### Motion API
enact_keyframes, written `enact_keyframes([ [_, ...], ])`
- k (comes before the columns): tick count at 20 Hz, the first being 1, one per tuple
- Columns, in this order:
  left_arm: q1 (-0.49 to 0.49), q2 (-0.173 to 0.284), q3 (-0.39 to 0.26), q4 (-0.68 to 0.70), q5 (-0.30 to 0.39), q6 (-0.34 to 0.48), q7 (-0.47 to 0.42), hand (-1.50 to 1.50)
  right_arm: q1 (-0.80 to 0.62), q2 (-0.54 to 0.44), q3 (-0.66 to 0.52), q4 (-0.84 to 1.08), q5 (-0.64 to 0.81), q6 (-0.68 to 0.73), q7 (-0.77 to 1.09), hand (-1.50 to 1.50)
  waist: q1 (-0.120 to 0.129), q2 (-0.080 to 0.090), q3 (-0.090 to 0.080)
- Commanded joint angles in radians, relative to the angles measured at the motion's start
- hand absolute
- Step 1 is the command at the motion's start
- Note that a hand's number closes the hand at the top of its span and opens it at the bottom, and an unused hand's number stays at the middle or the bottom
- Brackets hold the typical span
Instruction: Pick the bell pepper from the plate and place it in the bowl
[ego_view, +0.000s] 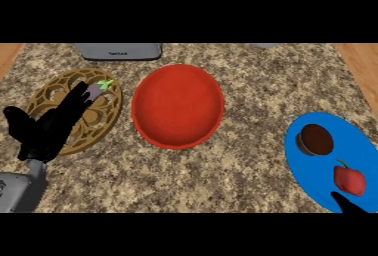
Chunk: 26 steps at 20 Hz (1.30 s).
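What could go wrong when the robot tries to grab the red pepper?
The bell pepper lies near the blue plate's edge, so a nudge might roll it off. A brown round thing sits close beside it and could get bumped. Only a fingertip of the right hand shows, so its grasp is hard to judge. The red bowl is a fair carry away, apart from the plate.

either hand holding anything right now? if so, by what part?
Nothing held. Left hand is open over the gold plate. Only a fingertip of the right hand shows, short of the bell pepper on the blue plate.
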Motion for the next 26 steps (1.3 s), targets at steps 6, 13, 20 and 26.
enact_keyframes([
  [6,-0.034,-0.006,0.0,0.009,0.003,-0.027,0.016,0.0,-0.04,-0.074,0.039,-0.223,0.272,0.457,0.586,-1.5,0.032,0.01,-0.001],
  [13,-0.038,-0.035,-0.022,-0.056,-0.032,0.016,0.07,0.0,-0.36,-0.068,0.148,-0.264,0.292,0.871,0.948,-1.5,0.045,0.001,0.006],
  [20,-0.039,-0.026,0.017,-0.004,-0.031,-0.023,0.058,0.0,-0.486,0.023,0.197,-0.201,0.292,1.081,1.126,-1.5,0.022,-0.002,0.006],
  [26,-0.02,-0.04,0.038,0.005,-0.042,-0.036,0.037,0.0,-0.457,0.035,0.13,-0.204,0.269,1.117,1.09,-1.5,0.007,-0.004,0.007],
])
